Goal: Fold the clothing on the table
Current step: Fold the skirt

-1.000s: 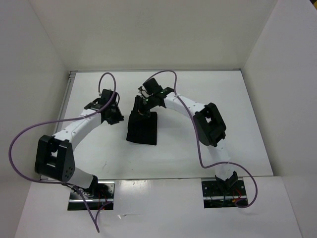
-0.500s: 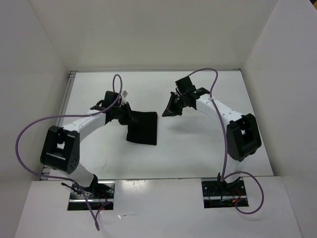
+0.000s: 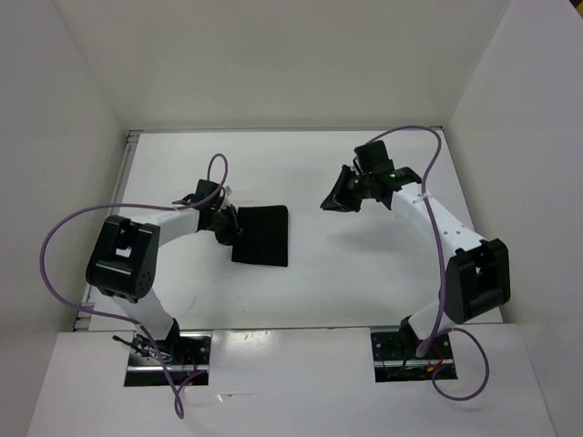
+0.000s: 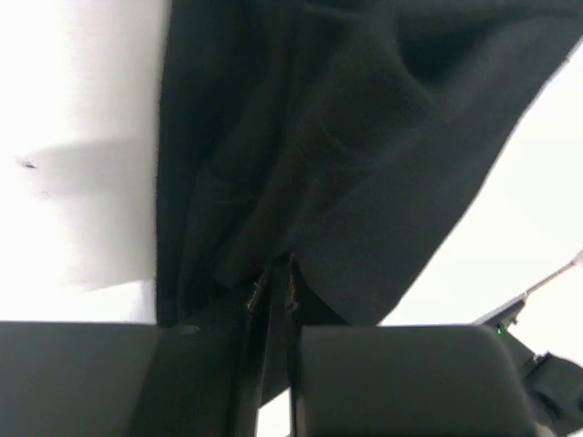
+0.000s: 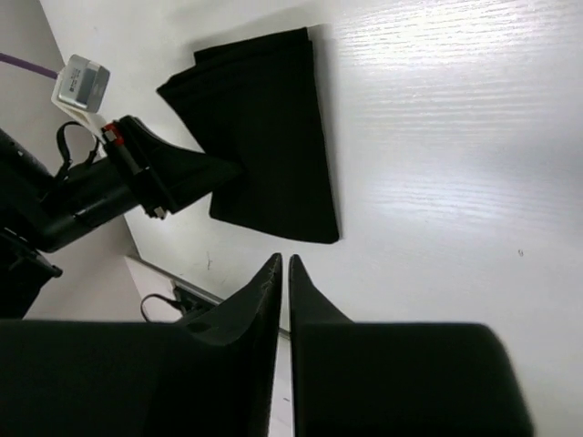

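Item: clothing [image 3: 262, 235], black, lying as a folded rectangle left of centre on the white surface [image 3: 364, 273].
Handling: judged soft, light and limp. The layers may slide apart, so it is best pinched at an edge or corner, through all layers.
Left claw [image 3: 228, 224]: pinched closed on the clothing's left edge.
Right claw [image 3: 335, 198]: closed, empty, well apart to the right.
Count: one clothing piece, two claws.

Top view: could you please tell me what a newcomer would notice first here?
Black clothing lies folded mid-table, stark against the white table. The left claw grips its left edge; the right claw hangs shut and empty, apart to the right.
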Controlling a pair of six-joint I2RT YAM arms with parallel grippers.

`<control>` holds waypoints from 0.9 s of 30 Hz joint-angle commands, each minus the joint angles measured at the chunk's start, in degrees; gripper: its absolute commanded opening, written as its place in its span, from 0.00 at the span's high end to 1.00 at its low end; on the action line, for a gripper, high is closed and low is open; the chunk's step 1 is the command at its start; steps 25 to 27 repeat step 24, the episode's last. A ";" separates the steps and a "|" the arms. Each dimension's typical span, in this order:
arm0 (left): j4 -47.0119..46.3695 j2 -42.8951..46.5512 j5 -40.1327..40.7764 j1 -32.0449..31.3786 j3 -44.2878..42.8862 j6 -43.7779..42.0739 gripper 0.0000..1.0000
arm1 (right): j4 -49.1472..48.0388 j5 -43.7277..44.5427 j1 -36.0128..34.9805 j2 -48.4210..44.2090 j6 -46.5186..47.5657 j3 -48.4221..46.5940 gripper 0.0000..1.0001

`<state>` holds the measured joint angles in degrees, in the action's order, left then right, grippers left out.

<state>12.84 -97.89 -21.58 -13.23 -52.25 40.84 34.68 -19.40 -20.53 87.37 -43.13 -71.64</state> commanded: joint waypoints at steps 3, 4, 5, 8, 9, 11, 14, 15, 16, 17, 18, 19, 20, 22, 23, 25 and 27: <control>0.68 13.22 -5.84 0.05 -2.86 -2.51 0.56 | 0.66 0.06 1.10 -7.46 1.21 3.24 0.66; 3.13 18.56 -5.84 0.05 -3.73 -4.09 0.37 | 0.66 0.06 1.11 -8.52 1.21 4.30 0.63; 4.63 21.04 -4.45 0.05 -3.74 -4.10 0.31 | 0.66 0.58 1.72 -9.58 0.34 5.36 0.59; 8.86 29.49 -0.56 0.05 -2.26 -4.63 0.26 | 0.66 2.79 1.73 -13.62 -1.07 11.76 0.54; 8.87 32.90 0.04 0.05 -1.11 -3.50 0.26 | 0.66 3.40 1.73 -15.29 -1.77 13.09 0.54; 9.75 35.91 -0.47 0.05 1.78 -1.04 0.26 | 0.66 3.40 1.73 -16.44 -2.30 16.42 0.54; 10.44 41.62 -1.61 0.05 8.64 1.52 0.25 | 2.14 3.93 1.73 -18.46 -2.83 19.42 0.54; 12.28 43.99 -1.62 0.05 9.79 2.05 0.25 | 2.15 4.71 1.73 -19.08 -2.83 19.95 0.54; 13.43 45.23 0.38 0.66 10.32 2.05 0.25 | 2.85 5.24 1.73 -20.65 -3.35 20.48 0.53; 14.48 47.68 1.18 1.28 10.93 2.05 0.25 | 2.85 5.25 1.73 -21.45 -3.36 21.70 0.53; 16.32 48.92 1.98 1.28 10.94 1.53 0.25 | 2.85 5.25 1.73 -22.24 -3.36 22.24 0.52; 16.34 50.15 2.68 2.06 10.94 1.52 0.25 | 2.85 5.25 1.73 -23.55 -3.97 22.76 0.52; 16.86 52.42 2.69 2.07 10.94 1.52 0.25 | 2.85 5.25 1.73 -23.56 -3.97 23.64 0.49; 17.39 54.11 5.05 2.07 10.42 1.52 0.23 | 3.46 5.25 1.73 -24.18 -3.97 24.17 0.49; 18.18 54.64 5.76 2.07 10.41 2.05 0.22 | 3.47 5.25 1.73 -24.18 -3.97 24.18 0.48; 18.88 54.64 5.76 2.07 9.80 2.05 0.19 | 3.47 5.25 1.73 -24.18 -3.45 24.18 0.48; 18.88 54.64 5.76 2.07 9.80 2.05 0.19 | 3.47 5.25 1.73 -24.18 -3.45 24.18 0.48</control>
